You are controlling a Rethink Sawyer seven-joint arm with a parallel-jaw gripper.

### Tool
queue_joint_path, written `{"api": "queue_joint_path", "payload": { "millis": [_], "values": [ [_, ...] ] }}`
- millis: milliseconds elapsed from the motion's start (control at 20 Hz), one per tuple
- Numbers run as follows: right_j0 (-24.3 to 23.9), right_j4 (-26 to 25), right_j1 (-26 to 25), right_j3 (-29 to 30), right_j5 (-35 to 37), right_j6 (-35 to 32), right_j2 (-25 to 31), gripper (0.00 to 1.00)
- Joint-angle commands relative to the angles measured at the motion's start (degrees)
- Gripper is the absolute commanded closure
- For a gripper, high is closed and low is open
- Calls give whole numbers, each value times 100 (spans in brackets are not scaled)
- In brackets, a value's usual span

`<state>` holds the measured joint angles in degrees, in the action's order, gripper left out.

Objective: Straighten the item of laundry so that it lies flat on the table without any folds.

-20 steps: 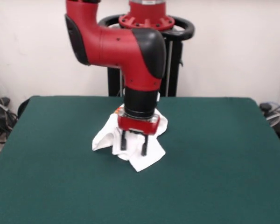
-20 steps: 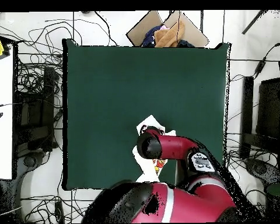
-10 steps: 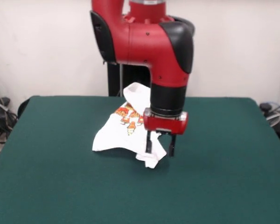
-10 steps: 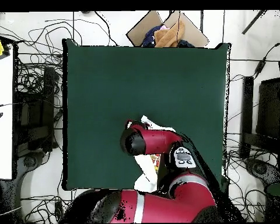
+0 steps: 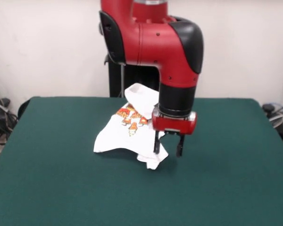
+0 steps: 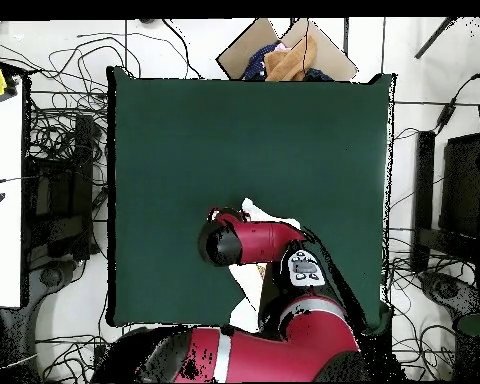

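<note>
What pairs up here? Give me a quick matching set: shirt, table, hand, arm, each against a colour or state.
Things:
1. shirt
2. table
3. hand
4. arm

Descriptions:
A. dark green, flat
B. red and black, coming down from above
C. white with orange print, crumpled
D. open, at the shirt's right-hand edge in the front view

Pairs: 1-C, 2-A, 3-D, 4-B

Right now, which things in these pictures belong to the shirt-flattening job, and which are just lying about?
Part of the job:
- the T-shirt, crumpled, one part raised
- the green table it lies on
- the gripper, open at the shirt's edge

Just lying about:
- the cardboard box of cloths beyond the table
- cables on the floor
</note>
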<state>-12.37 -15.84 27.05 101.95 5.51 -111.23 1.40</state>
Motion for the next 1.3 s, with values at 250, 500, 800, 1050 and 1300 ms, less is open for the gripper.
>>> {"api": "queue_joint_path", "payload": {
  "millis": [250, 500, 800, 1050, 1300],
  "values": [
    [122, 278, -88, 149, 530, -746, 207, 0],
    [106, 232, -284, 220, 371, -759, 284, 0],
    [450, 165, -606, 175, 55, -937, -158, 0],
    [735, -38, -1026, 42, -392, -968, -956, 0],
    [880, 61, -1568, -25, -1183, -1008, -1473, 0]
  ]
}}
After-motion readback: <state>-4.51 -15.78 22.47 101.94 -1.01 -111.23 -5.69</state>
